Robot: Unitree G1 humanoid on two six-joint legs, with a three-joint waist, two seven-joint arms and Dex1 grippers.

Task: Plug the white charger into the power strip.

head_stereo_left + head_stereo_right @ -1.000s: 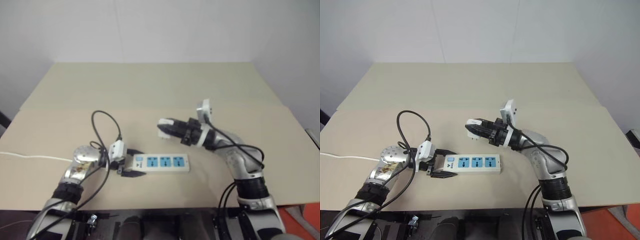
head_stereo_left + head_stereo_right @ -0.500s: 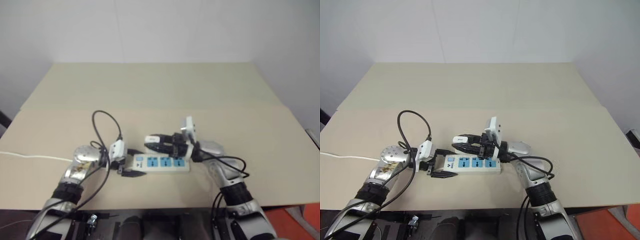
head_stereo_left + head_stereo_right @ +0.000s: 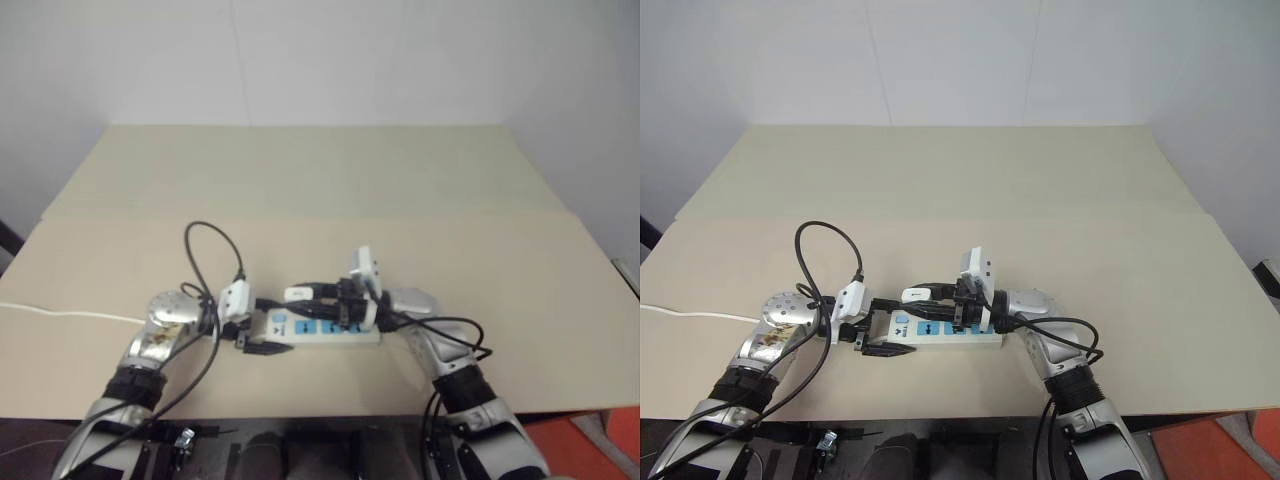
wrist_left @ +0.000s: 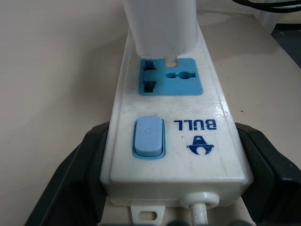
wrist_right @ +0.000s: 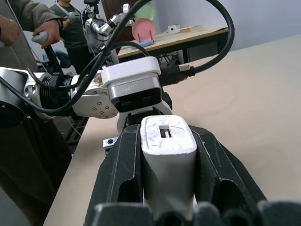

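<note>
In front of me a pale beige surface carries the power strip, lying flat near its close edge, with a thin white cord trailing off left.

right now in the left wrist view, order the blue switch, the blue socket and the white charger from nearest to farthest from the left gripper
1. Blue switch, at the gripped end of the power strip.
2. Blue socket, just past it.
3. White charger, over the socket's far edge.

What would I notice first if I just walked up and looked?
Two robot hands meeting over the power strip near the front of the tan table. The left hand grips its switch end from both sides, and the right hand, shut on the white charger, holds it just above the nearest blue socket.
</note>
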